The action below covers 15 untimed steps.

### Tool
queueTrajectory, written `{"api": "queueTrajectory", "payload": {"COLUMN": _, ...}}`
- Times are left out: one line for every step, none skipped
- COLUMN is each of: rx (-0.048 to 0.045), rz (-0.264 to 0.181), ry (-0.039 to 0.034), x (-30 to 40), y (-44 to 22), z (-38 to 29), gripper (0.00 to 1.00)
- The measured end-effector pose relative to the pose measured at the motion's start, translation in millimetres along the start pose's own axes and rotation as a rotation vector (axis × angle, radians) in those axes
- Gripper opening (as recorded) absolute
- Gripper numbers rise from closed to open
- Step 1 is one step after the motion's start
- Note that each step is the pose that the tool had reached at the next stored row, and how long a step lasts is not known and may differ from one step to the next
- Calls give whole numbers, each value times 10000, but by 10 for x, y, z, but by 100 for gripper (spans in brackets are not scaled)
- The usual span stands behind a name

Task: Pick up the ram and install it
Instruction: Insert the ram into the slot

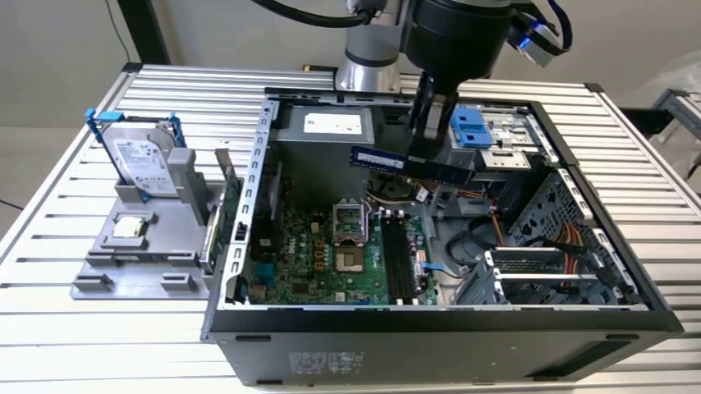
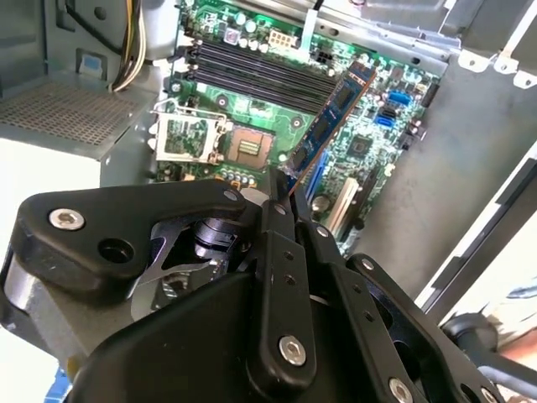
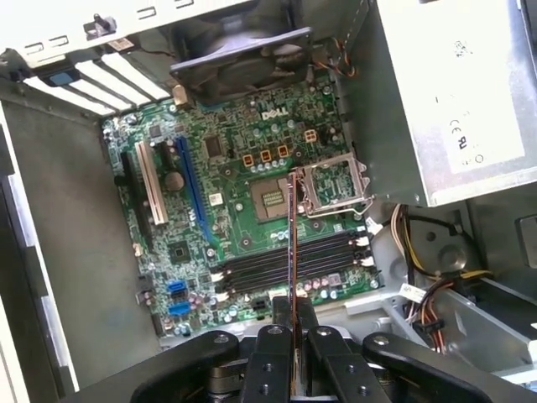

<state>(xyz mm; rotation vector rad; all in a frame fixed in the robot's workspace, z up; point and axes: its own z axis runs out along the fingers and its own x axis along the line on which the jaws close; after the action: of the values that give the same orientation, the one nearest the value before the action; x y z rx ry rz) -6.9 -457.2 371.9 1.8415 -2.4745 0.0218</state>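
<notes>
The ram (image 1: 408, 165) is a long thin stick that hangs level above the open computer case (image 1: 438, 324), and my gripper (image 1: 425, 154) is shut on it near its middle. In the second wrist view the ram (image 2: 332, 115) juts out from between the fingers (image 2: 277, 210) over the green motherboard (image 2: 369, 159). In the first wrist view the ram (image 3: 292, 243) shows edge-on, above the dark memory slots (image 3: 323, 256) and crossways to them. The slots (image 1: 396, 264) lie beside the processor socket (image 1: 352, 238), well below the stick.
On the exterior view's left, a grey stand (image 1: 137, 263) holds a silver hard drive in a blue frame (image 1: 143, 160) and a small square chip (image 1: 131, 228). Inside the case are the power supply (image 1: 334, 125), a fan (image 3: 239, 59), bundled cables (image 3: 428, 294) and drive bays (image 1: 515, 135).
</notes>
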Motion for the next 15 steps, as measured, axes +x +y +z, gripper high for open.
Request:
{"api": "queueTrajectory", "payload": {"rx": -4, "rz": 78, "ry": -2, "x": 0, "y": 0, "z": 0, "gripper": 0}}
{"api": "queueTrajectory", "payload": {"rx": -8, "rz": 153, "ry": -4, "x": 0, "y": 0, "z": 0, "gripper": 0}}
{"api": "queueTrajectory", "payload": {"rx": -13, "rz": 233, "ry": -5, "x": 0, "y": 0, "z": 0, "gripper": 0}}
{"api": "queueTrajectory", "payload": {"rx": -17, "rz": 309, "ry": -7, "x": 0, "y": 0, "z": 0, "gripper": 0}}
{"api": "queueTrajectory", "payload": {"rx": -22, "rz": 392, "ry": -9, "x": 0, "y": 0, "z": 0, "gripper": 0}}
{"api": "queueTrajectory", "payload": {"rx": -25, "rz": 469, "ry": -10, "x": 0, "y": 0, "z": 0, "gripper": 0}}
{"api": "queueTrajectory", "payload": {"rx": -30, "rz": 540, "ry": -12, "x": 0, "y": 0, "z": 0, "gripper": 0}}
{"api": "queueTrajectory", "payload": {"rx": -33, "rz": 618, "ry": -14, "x": 0, "y": 0, "z": 0, "gripper": 0}}
{"api": "queueTrajectory", "payload": {"rx": -37, "rz": 693, "ry": -16, "x": 0, "y": 0, "z": 0, "gripper": 0}}
{"api": "queueTrajectory", "payload": {"rx": -41, "rz": 768, "ry": -18, "x": 0, "y": 0, "z": 0, "gripper": 0}}
{"api": "queueTrajectory", "payload": {"rx": -46, "rz": 845, "ry": -19, "x": 0, "y": 0, "z": 0, "gripper": 0}}
{"api": "queueTrajectory", "payload": {"rx": -50, "rz": 920, "ry": -21, "x": 0, "y": 0, "z": 0, "gripper": 0}}
{"api": "queueTrajectory", "payload": {"rx": -54, "rz": 995, "ry": -22, "x": 0, "y": 0, "z": 0, "gripper": 0}}
{"api": "queueTrajectory", "payload": {"rx": -58, "rz": 1077, "ry": -24, "x": 0, "y": 0, "z": 0, "gripper": 0}}
{"api": "queueTrajectory", "payload": {"rx": -62, "rz": 1150, "ry": -26, "x": 0, "y": 0, "z": 0, "gripper": 0}}
